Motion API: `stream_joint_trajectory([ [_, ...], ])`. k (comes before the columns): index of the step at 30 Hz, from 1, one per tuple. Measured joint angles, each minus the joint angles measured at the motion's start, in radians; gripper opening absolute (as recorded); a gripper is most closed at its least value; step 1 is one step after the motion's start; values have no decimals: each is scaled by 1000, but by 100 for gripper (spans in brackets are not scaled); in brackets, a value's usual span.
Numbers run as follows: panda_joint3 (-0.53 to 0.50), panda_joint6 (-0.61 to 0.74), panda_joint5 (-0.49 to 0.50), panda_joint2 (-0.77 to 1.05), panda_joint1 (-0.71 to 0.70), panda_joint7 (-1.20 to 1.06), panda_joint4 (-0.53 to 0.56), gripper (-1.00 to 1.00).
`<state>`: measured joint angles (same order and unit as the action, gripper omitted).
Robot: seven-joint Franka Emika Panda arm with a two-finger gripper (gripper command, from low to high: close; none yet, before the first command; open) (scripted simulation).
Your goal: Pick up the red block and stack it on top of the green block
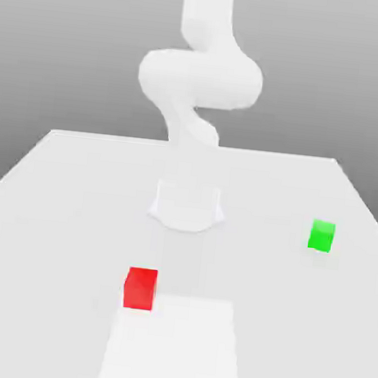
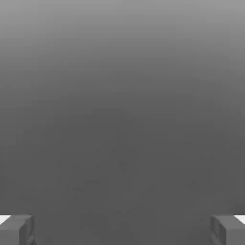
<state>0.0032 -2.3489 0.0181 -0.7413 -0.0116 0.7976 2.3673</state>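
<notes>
1. Red block (image 1: 140,289): we log one bright red cube, resting flat on the white table (image 1: 50,211), toward the near edge and slightly to the exterior view's left of centre. Nothing touches it; we judge it is lying free so that it can be taken from above.

2. Green block (image 1: 321,236): one bright green cube, also flat on the table, on the exterior view's right and farther back than the red one. The two stand well apart, with bare table between. We read it as the stacking base, to stay where it is.

3. Arm (image 1: 200,74): white, rising from its base (image 1: 187,207) at mid-table and folding high above it. It is near neither cube.

4. Hand (image 2: 122,229): in the hand view we see two grey fingertips (image 2: 16,229), one at each side, spread wide with nothing between them. They face plain grey backdrop, not the table.

5. Status, as we judge it: the pickup has not begun; the hand must first travel over the red block and descend.
</notes>
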Motion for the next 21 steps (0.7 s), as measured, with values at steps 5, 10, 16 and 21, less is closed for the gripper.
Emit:
stream_joint_trajectory([
  [5,-10,-117,35,142,-28,-11,160,0],
  [10,-37,-233,55,284,-57,-33,323,0],
  [16,-100,-411,48,505,-77,-90,531,0],
  [21,-80,-640,-75,795,-94,-196,562,0],
])
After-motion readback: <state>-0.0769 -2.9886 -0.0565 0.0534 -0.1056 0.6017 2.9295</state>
